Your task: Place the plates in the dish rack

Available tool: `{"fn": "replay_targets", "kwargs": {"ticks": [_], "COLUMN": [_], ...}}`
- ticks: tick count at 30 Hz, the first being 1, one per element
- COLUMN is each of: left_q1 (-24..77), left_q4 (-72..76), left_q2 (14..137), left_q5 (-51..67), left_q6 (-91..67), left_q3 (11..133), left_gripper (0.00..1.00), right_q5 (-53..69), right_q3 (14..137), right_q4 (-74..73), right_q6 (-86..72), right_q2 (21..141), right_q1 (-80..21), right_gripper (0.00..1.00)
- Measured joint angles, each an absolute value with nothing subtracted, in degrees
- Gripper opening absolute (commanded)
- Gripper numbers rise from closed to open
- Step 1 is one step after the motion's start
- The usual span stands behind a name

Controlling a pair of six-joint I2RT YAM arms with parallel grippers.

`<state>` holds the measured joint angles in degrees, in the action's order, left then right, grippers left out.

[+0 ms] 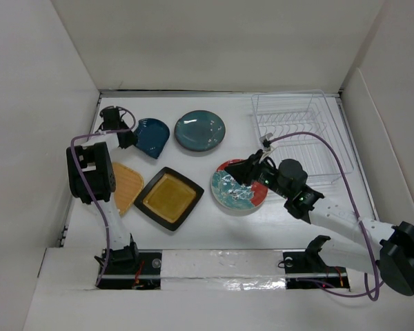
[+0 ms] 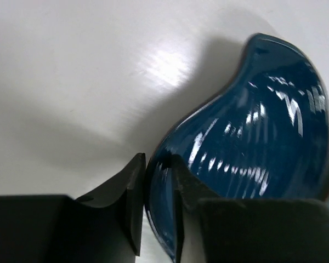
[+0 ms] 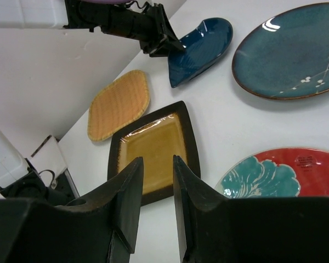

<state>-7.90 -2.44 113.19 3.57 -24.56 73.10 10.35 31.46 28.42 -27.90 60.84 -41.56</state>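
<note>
From above, the rack (image 1: 300, 131) stands at the table's far right corner with no plate in it. All five plates lie on the table. The left gripper (image 1: 130, 136) is at the left edge of the blue dish (image 1: 154, 138), which sits beside the teal plate (image 1: 200, 130). The mustard plate (image 1: 169, 198) sits cornerwise like a diamond, between the tan plate (image 1: 127, 187) and the marbled plate (image 1: 233, 193). The right gripper (image 1: 243, 172) hangs over the marbled plate's rack-side rim.

At the left wrist, the jaws are clamped on the dish's rim. The dish's long axis runs from the fingers (image 2: 132, 192) up to the right.

At the right wrist, the jaws stand a narrow gap apart, holding nothing, with the mustard plate below.
</note>
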Motion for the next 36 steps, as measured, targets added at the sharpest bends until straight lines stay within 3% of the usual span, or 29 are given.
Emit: {"fn": "replay_targets", "kwargs": {"ticks": [1, 9, 26, 36], "left_q1": [-8.1, -8.2, -4.4, 0.3], "left_q4": [-1.8, 2.7, 5.0, 5.2], "left_q2": [113.2, 110.6, 71.3, 59.1], "left_q5": [5.0, 5.9, 1.4, 16.3], "left_q6": [-25.0, -26.6, -27.6, -33.5], "left_q3": [73.1, 72.8, 59.1, 46.0], "left_gripper": [0.0, 0.0, 0.0, 0.0], "right_q5": [10.3, 10.4, 12.6, 12.7], "right_q3": [31.5, 31.6, 36.2, 46.9], "right_q4": [28.4, 27.5, 25.6, 21.5], "right_q6": [-27.9, -27.9, -27.3, -27.7], "right_q2": [60.8, 61.0, 67.4, 70.4], "right_q1": [-41.6, -41.3, -40.4, -40.4], "right_gripper": [0.34, 0.39, 0.96, 1.0]}}
